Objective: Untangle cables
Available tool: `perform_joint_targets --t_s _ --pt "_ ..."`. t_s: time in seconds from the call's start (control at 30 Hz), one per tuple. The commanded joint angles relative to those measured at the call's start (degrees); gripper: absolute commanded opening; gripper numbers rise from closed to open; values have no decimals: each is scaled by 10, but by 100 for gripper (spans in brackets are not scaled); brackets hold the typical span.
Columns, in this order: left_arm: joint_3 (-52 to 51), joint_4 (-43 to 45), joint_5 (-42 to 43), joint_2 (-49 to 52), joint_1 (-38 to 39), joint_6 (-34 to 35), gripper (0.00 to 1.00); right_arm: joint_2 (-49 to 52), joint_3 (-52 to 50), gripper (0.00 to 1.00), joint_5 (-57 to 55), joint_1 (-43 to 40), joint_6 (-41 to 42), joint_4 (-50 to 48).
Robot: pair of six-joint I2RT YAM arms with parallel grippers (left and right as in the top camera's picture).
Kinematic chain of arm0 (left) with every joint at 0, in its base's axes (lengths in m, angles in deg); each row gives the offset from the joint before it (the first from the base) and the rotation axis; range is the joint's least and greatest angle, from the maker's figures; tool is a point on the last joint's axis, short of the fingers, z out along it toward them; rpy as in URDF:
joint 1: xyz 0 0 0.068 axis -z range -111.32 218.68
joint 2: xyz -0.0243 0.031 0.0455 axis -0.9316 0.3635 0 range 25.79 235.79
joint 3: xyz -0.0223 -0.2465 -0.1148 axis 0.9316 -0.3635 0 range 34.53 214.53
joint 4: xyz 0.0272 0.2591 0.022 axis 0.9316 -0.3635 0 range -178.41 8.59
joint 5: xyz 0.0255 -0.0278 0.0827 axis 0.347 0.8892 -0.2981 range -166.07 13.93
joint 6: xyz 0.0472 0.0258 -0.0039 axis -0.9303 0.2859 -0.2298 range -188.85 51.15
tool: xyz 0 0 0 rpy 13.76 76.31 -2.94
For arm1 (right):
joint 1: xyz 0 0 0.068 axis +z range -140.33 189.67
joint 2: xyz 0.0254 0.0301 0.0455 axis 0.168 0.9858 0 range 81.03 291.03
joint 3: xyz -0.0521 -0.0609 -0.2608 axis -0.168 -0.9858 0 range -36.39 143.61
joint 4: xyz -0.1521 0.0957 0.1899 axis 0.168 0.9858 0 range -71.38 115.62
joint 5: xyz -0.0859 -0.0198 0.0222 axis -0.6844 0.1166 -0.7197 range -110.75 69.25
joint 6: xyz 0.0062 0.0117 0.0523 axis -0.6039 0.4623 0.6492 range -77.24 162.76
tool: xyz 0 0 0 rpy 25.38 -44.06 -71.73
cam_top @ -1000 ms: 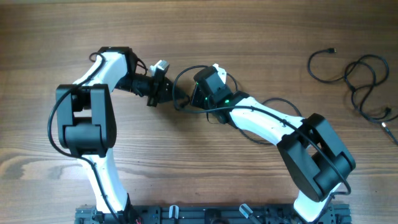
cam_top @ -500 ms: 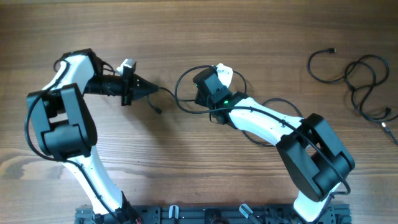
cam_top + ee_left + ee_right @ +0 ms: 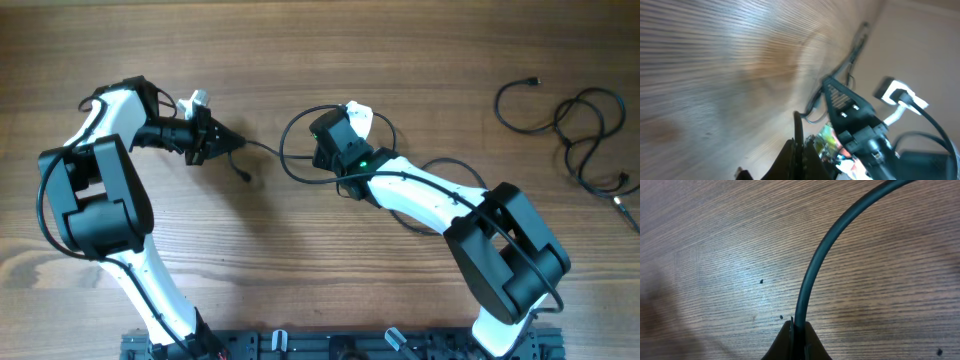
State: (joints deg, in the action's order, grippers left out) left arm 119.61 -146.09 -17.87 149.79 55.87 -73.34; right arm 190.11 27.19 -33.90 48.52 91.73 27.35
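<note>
Cable (image 3: 816, 265) runs pinched between the clenched left claw (image 3: 230, 141) and the clenched right claw (image 3: 796, 328), with open table (image 3: 300, 50) on every side of both.

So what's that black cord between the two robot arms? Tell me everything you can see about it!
It's a thin black cable, smooth and rubbery-looking. It is held up above the wooden table, curving in an open loop by the right gripper, which is shut on it. From there it runs across to the left gripper, which seems to pinch it too. A short loose end with a small plug lies just past that.
</note>
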Motion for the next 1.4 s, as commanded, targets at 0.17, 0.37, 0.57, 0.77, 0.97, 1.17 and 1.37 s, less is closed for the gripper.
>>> perform_joint_targets --t_s 0.17,0.37,0.57,0.77,0.97,1.17,1.37 --pt "2 52 -217 1 -12 192 4 -32 -3 4 -34 -50 -43 45" --pt "2 52 -218 1 -12 200 4 -65 -3 4 -33 -99 -116 117" --pt "2 52 -219 1 -12 200 4 -64 -3 4 -41 -121 -153 160" --pt "2 52 -219 1 -12 200 4 -63 -3 4 -53 -138 -160 177" --pt "2 52 -219 1 -12 200 4 -63 -3 4 -53 -156 -160 185" --pt "2 52 -219 1 -12 200 4 -63 -3 4 -46 -167 -159 190" --pt "2 52 -219 1 -12 200 8 -63 -3 4 1 -167 -160 188"
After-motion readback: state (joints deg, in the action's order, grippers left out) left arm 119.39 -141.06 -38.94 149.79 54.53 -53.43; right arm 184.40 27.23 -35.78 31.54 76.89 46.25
